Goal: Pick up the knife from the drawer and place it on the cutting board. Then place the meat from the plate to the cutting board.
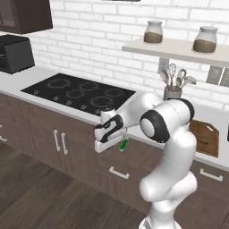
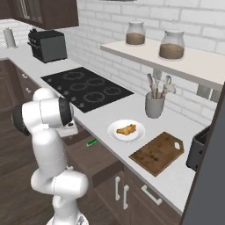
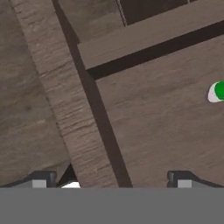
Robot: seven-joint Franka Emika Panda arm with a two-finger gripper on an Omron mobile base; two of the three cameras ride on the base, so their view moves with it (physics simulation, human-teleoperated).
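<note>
Gripper [image 3: 111,179] hangs above the open drawer [image 2: 94,159], jaws spread wide, nothing between them. In the hand view the fingertips [image 3: 41,179] straddle the drawer's front panel, so the gripper sits over the drawer's edge, not over its floor centre.

Knife [image 2: 92,142]: lies flat on the drawer floor, green handle visible in the right base view and partly behind the wrist in the left base view [image 1: 124,144]. In the hand view only the handle end [image 3: 218,91] shows at the right margin, well apart from the fingertips. Judgement: the knife lies off to the hand view's right, toward the far end of the drawer; gripper must shift that way before descent. Long axis can't be fixed from the hand view; the right base view suggests it runs roughly along the drawer's depth. Blade too small to make out.

Board [image 2: 157,152] on the counter, bare, just beside the plate [image 2: 115,134]; meat [image 2: 126,129] on the plate. Both placements not yet done.

Risk, as judged: descent from the present spot would meet the drawer wall.
</note>
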